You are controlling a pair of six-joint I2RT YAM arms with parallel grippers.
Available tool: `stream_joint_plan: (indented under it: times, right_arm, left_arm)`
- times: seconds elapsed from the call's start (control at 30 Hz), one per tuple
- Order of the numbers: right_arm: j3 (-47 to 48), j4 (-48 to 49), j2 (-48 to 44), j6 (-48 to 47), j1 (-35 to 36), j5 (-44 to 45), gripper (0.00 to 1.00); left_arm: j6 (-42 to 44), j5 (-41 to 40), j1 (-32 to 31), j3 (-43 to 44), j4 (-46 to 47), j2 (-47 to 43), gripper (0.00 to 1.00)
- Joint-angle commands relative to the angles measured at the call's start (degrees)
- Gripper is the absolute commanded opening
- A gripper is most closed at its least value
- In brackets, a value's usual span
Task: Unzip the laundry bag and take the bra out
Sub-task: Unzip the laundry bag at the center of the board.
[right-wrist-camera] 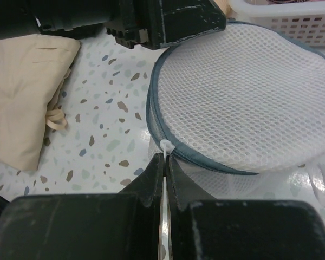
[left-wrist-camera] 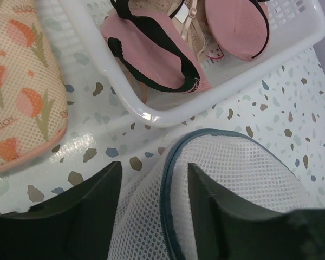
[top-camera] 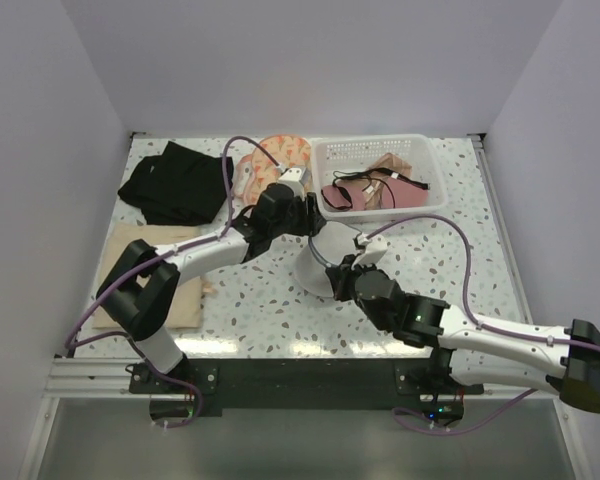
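The laundry bag is a round white mesh pouch with a blue-grey zipper round its rim, lying mid-table. My right gripper is at its near-left edge, shut on the white zipper pull. My left gripper is open at the bag's far edge, its fingers standing either side of the zipper seam and the mesh. In the top view the left gripper is just short of the basket. The bra is in the basket; the mesh shows nothing inside.
A white basket with pink and black garments stands right behind the bag. A tulip-print pouch lies left of it, a black garment at the back left, and a beige cloth bag at the near left.
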Motion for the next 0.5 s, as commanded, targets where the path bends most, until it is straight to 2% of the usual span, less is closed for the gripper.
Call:
stream_joint_plan:
  times: [0.0,0.17,0.27,0.47]
  right_arm:
    - [4.6,-1.3,3.1,-0.6,0.2,0.7,0.0]
    - [4.1,-0.4,4.7,0.2,0.2,-0.1,0.0]
    - [3.5,0.2,4.6,0.2,0.2,-0.3,0.0]
    - [3.0,0.9,4.3,-0.1,0.2,-0.3,0.0]
  left_arm:
    - [1.7,-2.6,0.5,2.3,1.1,-1.9,0.64]
    - [1.9,-4.6,0.5,2.0,-0.6,-3.5,0.78]
    - [1.9,-5.6,0.5,1.2,-1.0,-4.8,0.82]
    - [1.3,-6.3,0.5,-0.7,-1.5,-7.1,0.84]
